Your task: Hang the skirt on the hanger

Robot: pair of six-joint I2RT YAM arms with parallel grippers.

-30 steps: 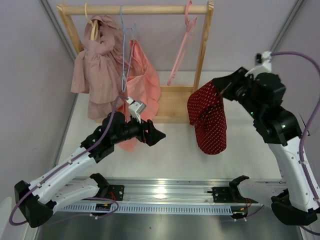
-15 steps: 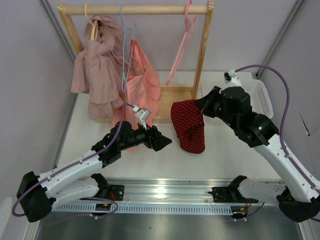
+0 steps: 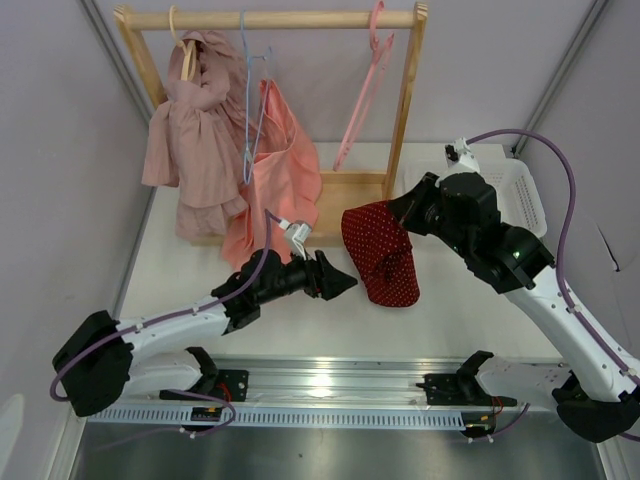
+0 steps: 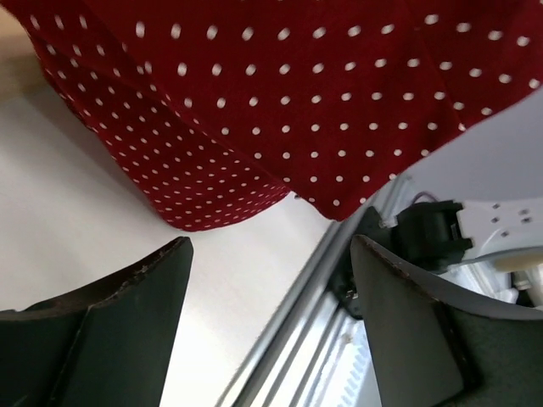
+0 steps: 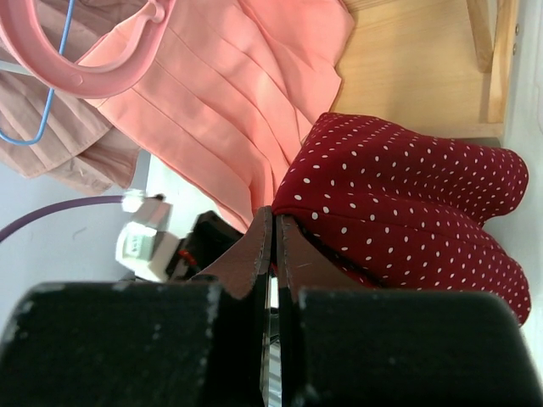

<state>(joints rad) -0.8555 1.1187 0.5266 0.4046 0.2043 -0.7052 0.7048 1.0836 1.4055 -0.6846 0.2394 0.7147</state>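
- White table [image 3: 330, 325] enclosed by pale lilac walls. A wooden rack [image 3: 290, 18] stands at the far edge and a metal rail [image 3: 330, 385] runs across the bottom of the top view.
- Right gripper [image 5: 273, 244]: fingers pressed together, with a fold of the skirt [image 5: 399, 212] pinched between them at its upper edge.
- In the top view the right gripper [image 3: 402, 213] sits right of centre, just in front of the rack's right post.
- The skirt [image 3: 380, 255] hangs bunched below that grip, at mid-frame. Whether its hem touches the table cannot be told.
- Left gripper [image 4: 271, 326]: jaws spread wide with nothing between them. The skirt [image 4: 297, 85] fills the top of its wrist view, above and beyond the fingers, with bare table under the hem.
- In the top view the left gripper [image 3: 335, 283] points right, just beside the skirt's left edge and not touching it.
- The hanger [image 3: 365, 85] hangs by its hook from the right end of the rack's top bar in the upper part of the frame. It is bare and well apart from the skirt.
- In the right wrist view the hanger [image 5: 89, 72] curves across the upper left corner.
- A salmon-pink garment [image 3: 280, 170] hangs on a light blue wire hanger [image 3: 250, 90] at the rack's middle.
- A dusty-pink garment [image 3: 190, 130] hangs at the rack's left end.
- A white basket [image 3: 522, 195] sits at the right of the frame, behind the right arm.
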